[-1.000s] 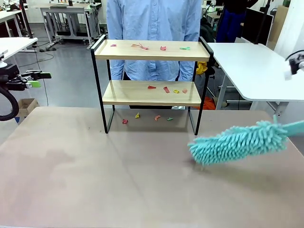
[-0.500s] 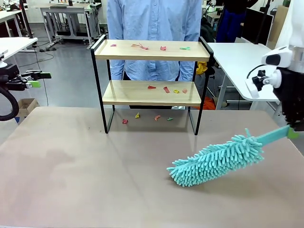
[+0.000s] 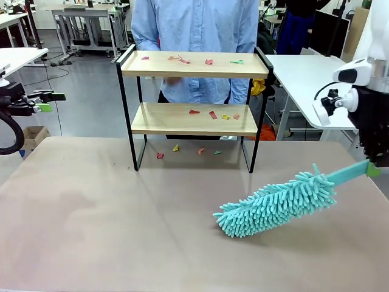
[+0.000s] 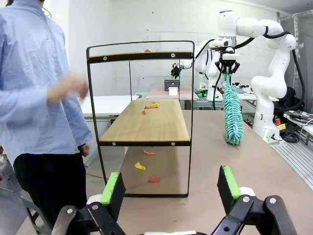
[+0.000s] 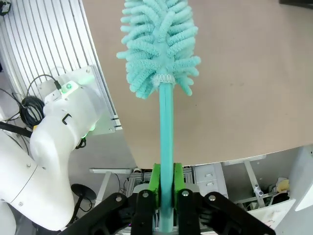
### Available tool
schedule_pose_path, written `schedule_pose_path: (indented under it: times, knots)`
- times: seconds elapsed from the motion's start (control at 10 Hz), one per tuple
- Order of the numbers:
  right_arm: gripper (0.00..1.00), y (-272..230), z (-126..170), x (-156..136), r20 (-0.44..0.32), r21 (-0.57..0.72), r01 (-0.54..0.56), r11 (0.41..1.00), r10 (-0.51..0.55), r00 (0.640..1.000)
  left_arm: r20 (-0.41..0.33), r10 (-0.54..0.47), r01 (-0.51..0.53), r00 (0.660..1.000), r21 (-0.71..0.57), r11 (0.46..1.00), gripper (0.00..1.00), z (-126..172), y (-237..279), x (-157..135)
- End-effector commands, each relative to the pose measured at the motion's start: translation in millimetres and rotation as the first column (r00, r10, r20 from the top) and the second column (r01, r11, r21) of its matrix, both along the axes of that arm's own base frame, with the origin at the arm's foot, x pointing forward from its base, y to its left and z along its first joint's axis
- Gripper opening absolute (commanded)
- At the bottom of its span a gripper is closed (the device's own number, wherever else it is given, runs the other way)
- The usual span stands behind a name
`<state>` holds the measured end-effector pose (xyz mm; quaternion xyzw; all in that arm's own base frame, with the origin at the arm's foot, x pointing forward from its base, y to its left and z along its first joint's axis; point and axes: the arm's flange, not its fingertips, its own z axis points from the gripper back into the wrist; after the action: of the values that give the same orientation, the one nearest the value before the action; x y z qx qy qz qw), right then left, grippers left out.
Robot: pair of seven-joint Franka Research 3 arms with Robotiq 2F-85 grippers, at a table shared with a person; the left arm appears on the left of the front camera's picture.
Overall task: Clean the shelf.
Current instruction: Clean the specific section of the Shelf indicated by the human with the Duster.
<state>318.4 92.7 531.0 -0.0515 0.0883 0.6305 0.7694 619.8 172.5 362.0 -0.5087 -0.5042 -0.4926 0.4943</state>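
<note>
Swinging duster (image 3: 276, 204) leftward away from shelf (image 3: 158, 64), then pausing; right gripper (image 5: 165, 182) clenched on handle (image 5: 166, 122), left gripper (image 4: 171, 188) spread empty; scraps (image 3: 210, 114) on 2 boards (image 3: 170, 118) unswept.

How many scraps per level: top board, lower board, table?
Top board: 4
Lower board: 4
Table: 4
Total: 12 scraps
</note>
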Motion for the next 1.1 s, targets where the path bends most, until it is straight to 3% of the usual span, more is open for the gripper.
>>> schedule_pose_path:
  times: [0.0, 1.0]
  knots:
    - [0.13, -2.8, -0.3, -2.9, -0.002, 0.001, 0.001, 1.0, -0.001, 1.0, 0.007, 0.001, -0.001, 1.0, -0.002, 1.0, 1.0, 3.0, -0.1, -1.9]
    - [0.13, -2.8, -0.3, -2.9, -0.002, 0.001, 0.001, 1.0, -0.001, 1.0, 0.007, 0.001, -0.001, 1.0, -0.002, 1.0, 1.0, 3.0, -0.1, -1.9]
